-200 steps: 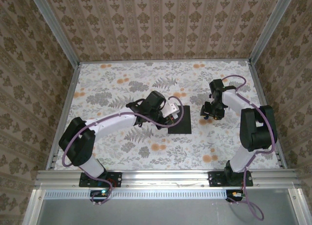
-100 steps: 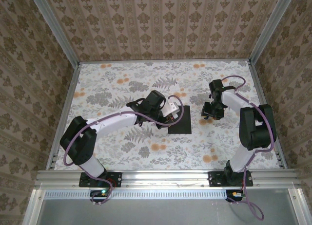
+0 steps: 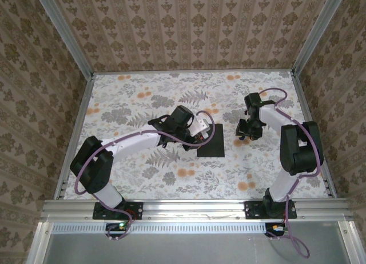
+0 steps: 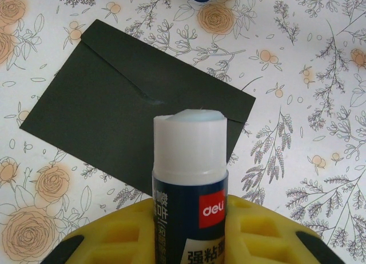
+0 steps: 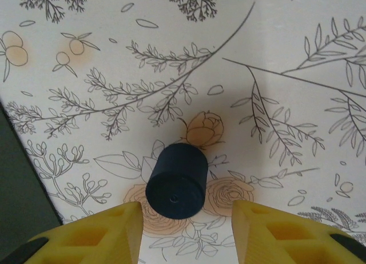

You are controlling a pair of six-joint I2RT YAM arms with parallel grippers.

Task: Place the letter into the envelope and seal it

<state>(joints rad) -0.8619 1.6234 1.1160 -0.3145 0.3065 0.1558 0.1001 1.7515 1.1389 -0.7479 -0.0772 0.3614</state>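
Left claw (image 4: 190, 221) of mine stays pinched on the uncapped glue stick (image 4: 190, 161), tip over the envelope (image 4: 97, 115), whose flap lies down. My right claw (image 5: 187, 224), spread, has barely shifted, straddling the cap (image 5: 176, 181) right of the envelope. Capping comes next, I judge.
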